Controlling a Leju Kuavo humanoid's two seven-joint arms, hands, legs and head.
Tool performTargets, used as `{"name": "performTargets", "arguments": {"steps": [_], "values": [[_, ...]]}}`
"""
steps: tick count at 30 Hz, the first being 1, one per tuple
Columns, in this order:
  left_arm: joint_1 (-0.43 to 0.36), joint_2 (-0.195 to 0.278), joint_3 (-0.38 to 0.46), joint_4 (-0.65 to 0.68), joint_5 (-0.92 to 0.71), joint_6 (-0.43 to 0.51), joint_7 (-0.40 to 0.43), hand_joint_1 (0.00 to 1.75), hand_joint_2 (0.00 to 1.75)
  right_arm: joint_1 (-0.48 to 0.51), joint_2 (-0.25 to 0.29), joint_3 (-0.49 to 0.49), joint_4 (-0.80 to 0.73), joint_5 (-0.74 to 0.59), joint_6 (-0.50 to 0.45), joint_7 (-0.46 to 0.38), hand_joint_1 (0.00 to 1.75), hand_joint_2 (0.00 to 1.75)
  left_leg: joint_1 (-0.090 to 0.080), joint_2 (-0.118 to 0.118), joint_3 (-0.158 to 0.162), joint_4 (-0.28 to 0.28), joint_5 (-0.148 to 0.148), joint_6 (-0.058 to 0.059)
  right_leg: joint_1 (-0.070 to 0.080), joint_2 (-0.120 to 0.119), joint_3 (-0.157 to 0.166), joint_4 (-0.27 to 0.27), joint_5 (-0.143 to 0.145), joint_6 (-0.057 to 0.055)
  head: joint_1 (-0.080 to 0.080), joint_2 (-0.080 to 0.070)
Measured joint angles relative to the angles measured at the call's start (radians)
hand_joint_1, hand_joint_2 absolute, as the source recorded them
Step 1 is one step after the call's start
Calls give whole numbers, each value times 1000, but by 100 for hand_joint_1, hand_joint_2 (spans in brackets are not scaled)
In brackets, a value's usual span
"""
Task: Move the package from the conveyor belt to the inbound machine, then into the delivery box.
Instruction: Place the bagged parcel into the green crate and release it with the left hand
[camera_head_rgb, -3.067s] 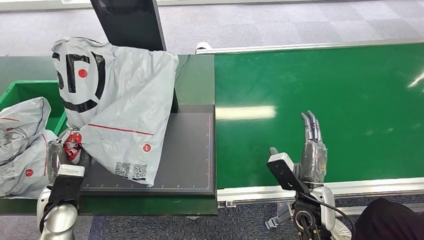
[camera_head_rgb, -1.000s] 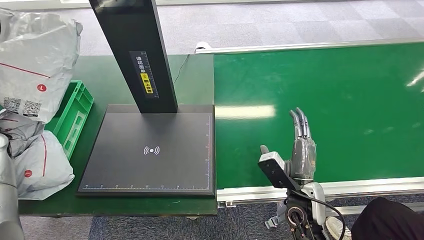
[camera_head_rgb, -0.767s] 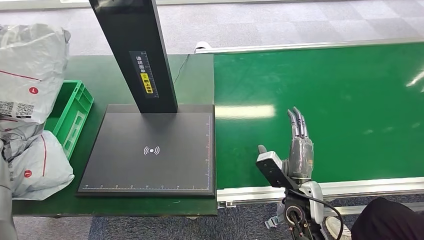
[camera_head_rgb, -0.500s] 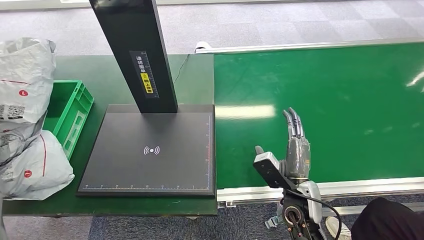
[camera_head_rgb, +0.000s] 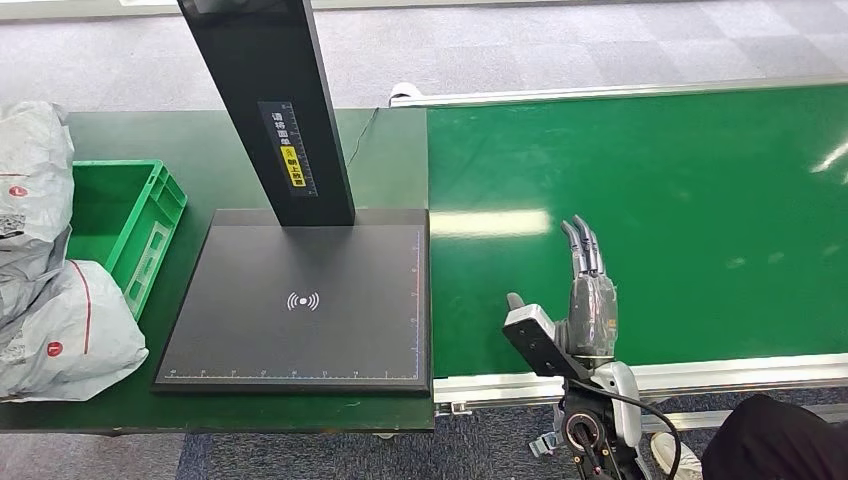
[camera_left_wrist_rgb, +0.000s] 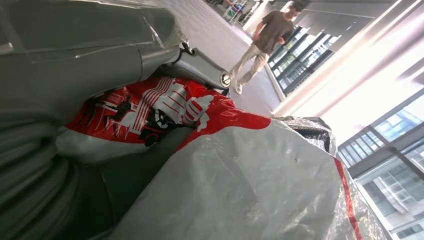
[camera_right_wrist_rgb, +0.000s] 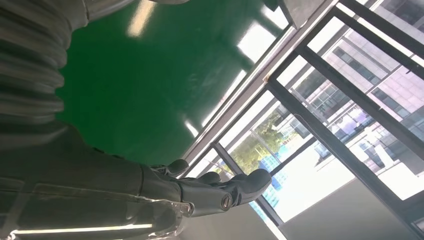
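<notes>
The right robot hand (camera_head_rgb: 590, 300) hovers over the near edge of the green conveyor belt (camera_head_rgb: 680, 190), its fingers (camera_head_rgb: 580, 245) straight and close together, holding nothing. Off to its left sits the inbound machine — a flat black scanning pad (camera_head_rgb: 300, 300) with a tall black post (camera_head_rgb: 265, 100) — on the dark green worktop (camera_head_rgb: 200, 150).

Further left, well away from that hand, a grey plastic mailer package (camera_head_rgb: 30, 175) with red markings hangs at the frame's edge above the bright green plastic delivery box (camera_head_rgb: 125, 225). From the left wrist, the left robot hand (camera_left_wrist_rgb: 75, 55) is closed on this package (camera_left_wrist_rgb: 240, 190), crumpled grey-and-red plastic bunched against its thumb. Another grey mailer bag (camera_head_rgb: 65, 325) lies beside the box. A person (camera_left_wrist_rgb: 262, 37) walks in the background.
</notes>
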Motion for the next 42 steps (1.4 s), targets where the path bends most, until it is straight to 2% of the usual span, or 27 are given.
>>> {"name": "performTargets", "arguments": {"steps": [6, 8, 10, 16, 24, 31, 36, 42], "values": [[0, 2, 2, 3, 0, -1, 2, 175, 175, 0, 0, 2, 0, 1, 2, 0, 0, 175, 0, 0, 0, 0, 0, 0, 0, 0, 0, 0, 0, 0, 0, 0], [4, 8, 11, 9, 5, -10, -2, 87, 175, -2, 0, 6, 2, 2, 5, 0, 0, 175, 0, 0, 0, 0, 0, 0, 0, 0, 0, 0, 0, 0, 0, 0], [13, 18, 32, 17, 23, -37, -41, 0, 175, -9, -1, 14, 11, -4, 4, -1, 0, 175, 0, 0, 0, 0, 0, 0, 0, 0, 0, 0, 0, 0, 0, 0], [19, 23, 78, 18, 73, -60, -145, 0, 175, -17, -7, 30, 28, -17, -6, -3, 0, 175, 0, 0, 0, 0, 0, 0, 0, 0, 0, 0, 0, 0, 0, 0], [19, 21, 109, 10, 94, -74, -221, 0, 175, -21, -9, 33, 38, -23, -9, -3, 0, 175, 1, 0, 0, 0, 0, 0, 0, 0, 0, 0, 0, 0, 0, 0], [34, -1, 128, -72, 186, -151, -378, 0, 175, -23, -10, 33, 45, -27, -27, -5, 0, 175, 1, 0, 0, 0, 0, 0, 0, 0, 0, 0, 0, 0, 0, 0], [83, -46, 121, -249, 311, -234, -433, 0, 175, -34, -10, 32, 57, -31, -40, -6, 0, 175, 0, 1, 0, 0, 0, 0, 0, 1, -1, 0, 0, 0, 0, 0], [236, -150, 53, -631, 439, -301, -422, 0, 175, -41, -10, 30, 69, -31, -51, -7, 0, 175, 0, 3, 0, 0, 0, 0, 0, 1, -1, -1, 0, 0, 0, 0]]}}
